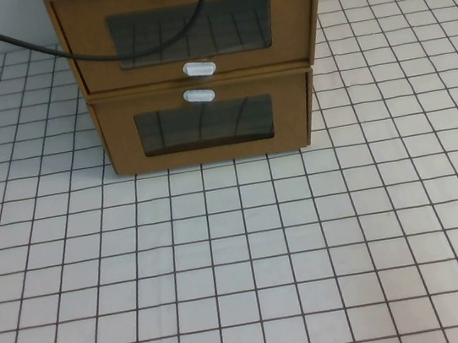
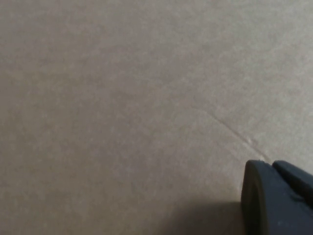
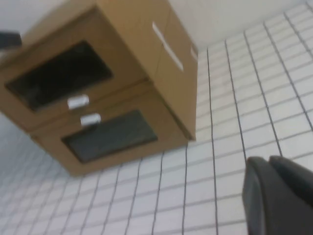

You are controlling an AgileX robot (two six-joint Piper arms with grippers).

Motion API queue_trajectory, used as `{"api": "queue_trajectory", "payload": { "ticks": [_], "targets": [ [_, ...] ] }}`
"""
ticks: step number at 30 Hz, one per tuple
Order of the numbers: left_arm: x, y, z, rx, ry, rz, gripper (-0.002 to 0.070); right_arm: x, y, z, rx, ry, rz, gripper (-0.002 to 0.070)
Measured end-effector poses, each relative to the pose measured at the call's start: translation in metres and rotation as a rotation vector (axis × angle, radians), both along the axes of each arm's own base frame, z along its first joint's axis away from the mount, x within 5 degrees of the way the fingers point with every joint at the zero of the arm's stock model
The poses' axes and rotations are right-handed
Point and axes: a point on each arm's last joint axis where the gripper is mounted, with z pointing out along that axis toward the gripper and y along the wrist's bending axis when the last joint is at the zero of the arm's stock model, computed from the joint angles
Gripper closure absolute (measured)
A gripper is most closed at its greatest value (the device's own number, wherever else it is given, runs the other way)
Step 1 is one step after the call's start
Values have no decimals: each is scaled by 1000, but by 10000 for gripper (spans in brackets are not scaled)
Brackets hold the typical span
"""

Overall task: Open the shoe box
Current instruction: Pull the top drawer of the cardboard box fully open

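Note:
Two brown cardboard shoe boxes stand stacked at the back of the table, upper box (image 1: pixel 82 38) on lower box (image 1: pixel 117 136). Each has a dark window and a white handle, upper handle (image 1: pixel 199 68) and lower handle (image 1: pixel 199 95); both fronts are closed. Neither gripper shows in the high view. My left gripper (image 2: pixel 272 165) hangs shut very close over a plain cardboard surface (image 2: pixel 122 98). My right gripper (image 3: pixel 269 159) is shut, holding nothing, above the tablecloth to the right of the boxes (image 3: pixel 166 73), well apart from the handles (image 3: pixel 78 102).
A black cable (image 1: pixel 92 50) hangs across the upper box's front. A white cloth with a dark grid (image 1: pixel 242 263) covers the table in front of and beside the boxes. A dark part (image 3: pixel 10 39) shows near the upper box's top.

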Motion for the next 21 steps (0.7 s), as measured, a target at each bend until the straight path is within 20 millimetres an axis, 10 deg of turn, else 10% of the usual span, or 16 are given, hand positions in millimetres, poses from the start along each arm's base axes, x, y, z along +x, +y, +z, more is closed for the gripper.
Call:
{"api": "queue_trajectory", "payload": {
  "ticks": [14,21],
  "targets": [
    [-1,0,1,3,4,-6,677,109,22,59,-345,308,361,689],
    [-1,0,1,6,6,-9,677,159,76,75,-484,295,544,689]
  ]
}}
